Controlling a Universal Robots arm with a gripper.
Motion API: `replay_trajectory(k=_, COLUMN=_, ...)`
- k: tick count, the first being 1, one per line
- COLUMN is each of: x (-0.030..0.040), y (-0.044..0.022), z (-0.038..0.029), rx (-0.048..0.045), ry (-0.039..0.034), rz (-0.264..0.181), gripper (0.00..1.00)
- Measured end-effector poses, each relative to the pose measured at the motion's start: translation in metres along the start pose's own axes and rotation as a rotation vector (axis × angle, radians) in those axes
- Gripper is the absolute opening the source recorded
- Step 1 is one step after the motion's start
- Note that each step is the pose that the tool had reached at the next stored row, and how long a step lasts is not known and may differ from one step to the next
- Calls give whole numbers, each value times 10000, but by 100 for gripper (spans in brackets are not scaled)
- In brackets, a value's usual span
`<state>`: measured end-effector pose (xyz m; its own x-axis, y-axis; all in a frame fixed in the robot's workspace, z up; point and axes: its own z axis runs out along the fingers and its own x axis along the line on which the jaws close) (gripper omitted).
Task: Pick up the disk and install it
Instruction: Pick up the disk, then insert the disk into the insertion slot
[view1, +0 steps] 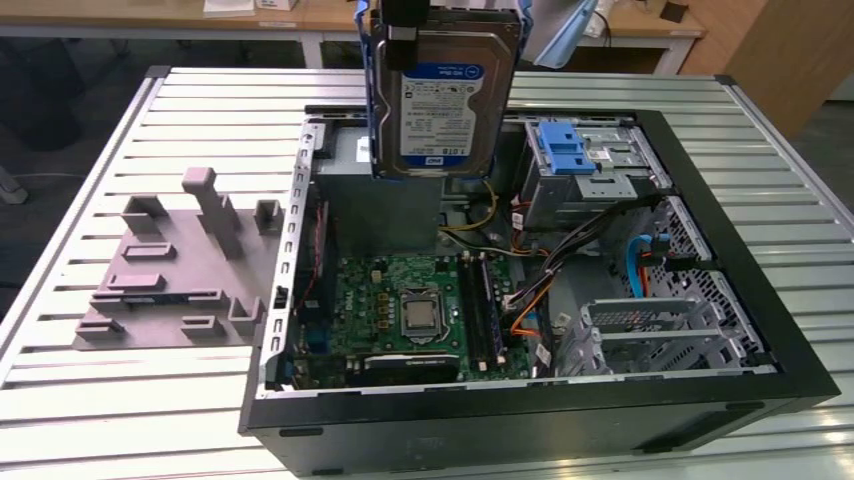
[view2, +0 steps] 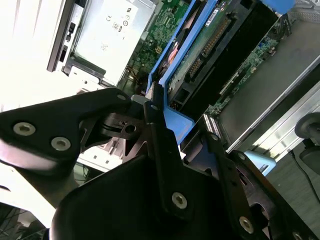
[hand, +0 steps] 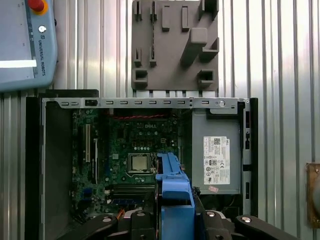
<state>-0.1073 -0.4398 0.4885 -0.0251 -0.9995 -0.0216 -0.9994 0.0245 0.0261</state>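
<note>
Disk: the disk (view1: 443, 100) hangs upright above the open computer case (view1: 747, 330), touching nothing inside.
Gripper: the gripper (hand: 175, 220) pinches the blue handle, probably so the metal body stays free.
Cage: the cage (view1: 577, 150) is just beside.

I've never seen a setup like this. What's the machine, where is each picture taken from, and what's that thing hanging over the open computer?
It is a single robot arm ending in a black gripper, a clamp with fingers. The exterior view looks from a camera off the arm; both wrist views come from cameras riding on the arm. On the slatted metal table sit an open black computer case and a grey plastic holder tray. The gripper is shut on the disk, a flat silver hard drive with blue side rails, held upright above the case.
</note>
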Motion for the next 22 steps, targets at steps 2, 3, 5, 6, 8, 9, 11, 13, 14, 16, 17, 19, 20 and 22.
replay_trajectory(k=2, x=1, y=-6, z=0, rx=0, ry=1, rz=3, gripper=36)
replay_trajectory(k=3, x=1, y=-6, z=0, rx=0, ry=1, rz=4, gripper=36)
replay_trajectory(k=5, x=1, y=-7, z=0, rx=1, ry=0, rz=4, gripper=36)
replay_trajectory(k=6, x=1, y=-8, z=0, rx=0, ry=0, rz=3, gripper=36)
replay_trajectory(k=8, x=1, y=-11, z=0, rx=0, ry=1, rz=2, gripper=36)
replay_trajectory(k=9, x=1, y=-18, z=-1, rx=0, ry=1, rz=1, gripper=36)
replay_trajectory(k=11, x=-1, y=-68, z=-1, rx=1, ry=1, rz=3, gripper=36)
replay_trajectory(k=13, x=-1, y=-111, z=0, rx=0, ry=0, rz=3, gripper=36)
replay_trajectory(k=14, x=-2, y=-129, z=0, rx=0, ry=0, rz=3, gripper=36)
replay_trajectory(k=16, x=-2, y=-146, z=-1, rx=0, ry=1, rz=2, gripper=36)
replay_trajectory(k=17, x=-2, y=-146, z=-1, rx=0, ry=1, rz=3, gripper=36)
replay_trajectory(k=19, x=-2, y=-154, z=-1, rx=0, ry=0, rz=3, gripper=36)
replay_trajectory(k=20, x=-3, y=-154, z=-1, rx=0, ry=1, rz=3, gripper=36)
replay_trajectory(k=22, x=-2, y=-154, z=-1, rx=0, ry=0, rz=3, gripper=36)
